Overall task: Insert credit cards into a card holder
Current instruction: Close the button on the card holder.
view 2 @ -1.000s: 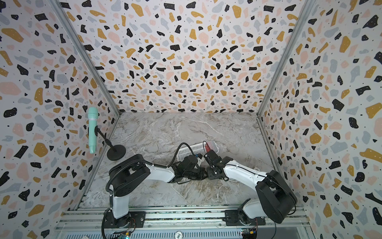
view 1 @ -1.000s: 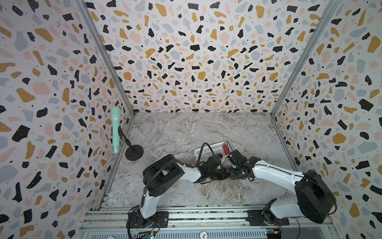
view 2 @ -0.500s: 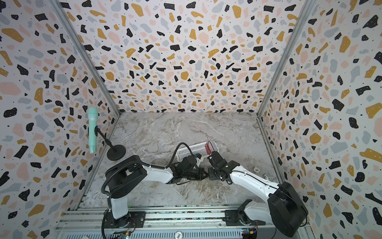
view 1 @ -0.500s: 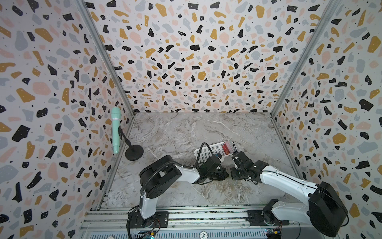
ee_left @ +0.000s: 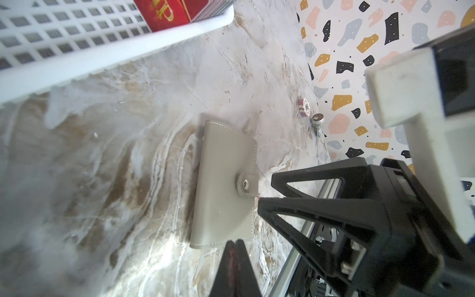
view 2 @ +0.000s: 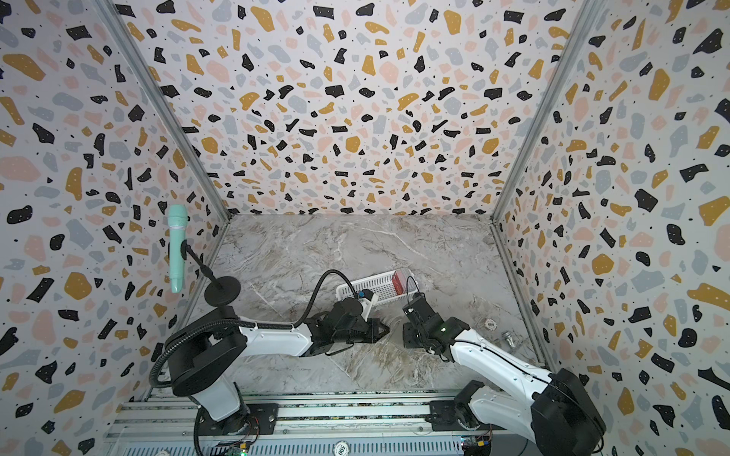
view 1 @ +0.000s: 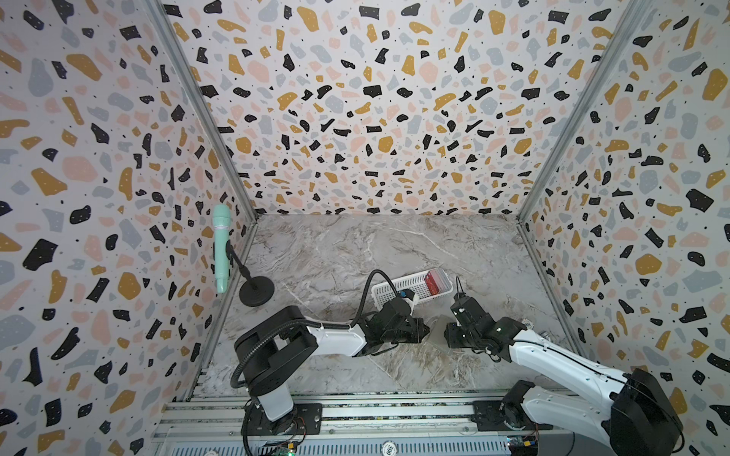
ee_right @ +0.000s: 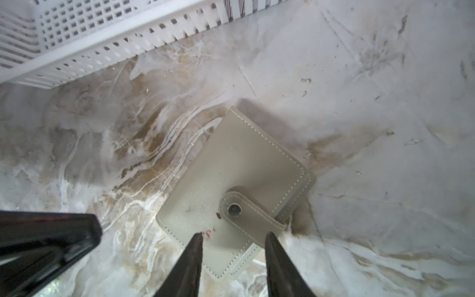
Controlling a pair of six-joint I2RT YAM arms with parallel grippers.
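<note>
Find the left jaws pressed together on nothing, tip just beside the card holder [view 1: 437,333] at its nine o'clock in a top view; find the right jaws spread, pinching nothing, at its three o'clock, tips over the snap-tab edge. Note the card holder flat on the table [view 1: 335,256], grey-taupe, pale-stitched, tab snapped shut. Look to twelve o'clock for more credit cards [view 1: 436,281], a red stack in the white basket [view 1: 391,290]. Judge the inserting and closing finished, with only drawing back left to do.
</note>
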